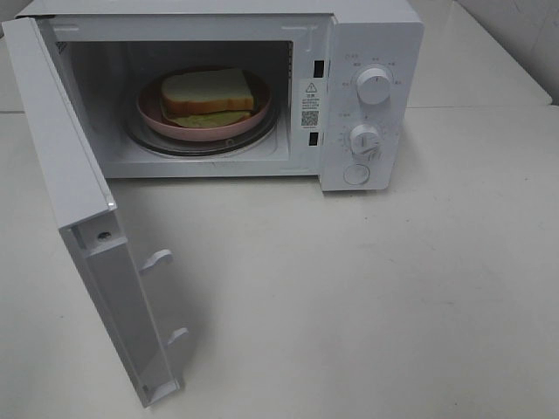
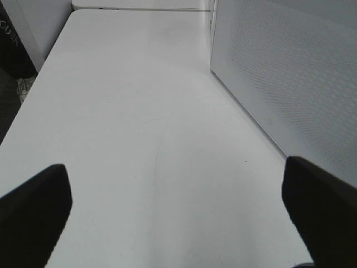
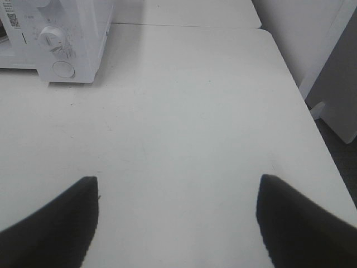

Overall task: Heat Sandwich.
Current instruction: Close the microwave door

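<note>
The open microwave (image 1: 262,22) is looked down on steeply from high above the near side of the tabletop (image 1: 367,297). Low over the tabletop, its door (image 2: 290,72) is caught close by the left wrist view, its dial panel (image 3: 56,39) farther off by the right.

sandwich (image 1: 210,94) on plate (image 1: 162,120), inside microwave (image 1: 376,35), on table (image 1: 367,297)

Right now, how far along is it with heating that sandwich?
Done: the white-bread sandwich on its round pink plate sits inside the white microwave oven. In hand: nothing; the left claw and right claw both hang open over the white table, holding nothing. Left: the oven's white door stands wide open and needs shutting, then the round white dials need turning.
</note>
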{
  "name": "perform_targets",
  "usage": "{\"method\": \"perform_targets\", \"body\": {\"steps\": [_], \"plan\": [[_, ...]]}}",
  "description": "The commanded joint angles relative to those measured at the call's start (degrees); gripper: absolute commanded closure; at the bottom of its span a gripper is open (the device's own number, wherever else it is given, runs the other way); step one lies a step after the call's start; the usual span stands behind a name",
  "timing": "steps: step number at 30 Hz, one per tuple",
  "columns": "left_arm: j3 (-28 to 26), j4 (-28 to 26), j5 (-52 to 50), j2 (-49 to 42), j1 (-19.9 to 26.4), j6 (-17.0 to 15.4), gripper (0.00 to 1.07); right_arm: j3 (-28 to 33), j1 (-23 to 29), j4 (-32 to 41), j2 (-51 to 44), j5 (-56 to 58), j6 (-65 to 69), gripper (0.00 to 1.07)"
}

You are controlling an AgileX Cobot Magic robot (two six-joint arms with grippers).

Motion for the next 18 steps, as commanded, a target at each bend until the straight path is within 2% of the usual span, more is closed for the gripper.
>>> {"method": "perform_targets", "body": {"steps": [1,18], "plan": [[0.00,0.00,-0.63,-0.46,-0.34,-0.11,0.09,0.11,-0.46,0.23,-1.43,-0.40,0.00,0.32],[0.00,0.00,-0.63,-0.46,-0.34,-0.11,0.09,0.11,-0.46,0.23,-1.43,-0.40,0.00,0.32]]}}
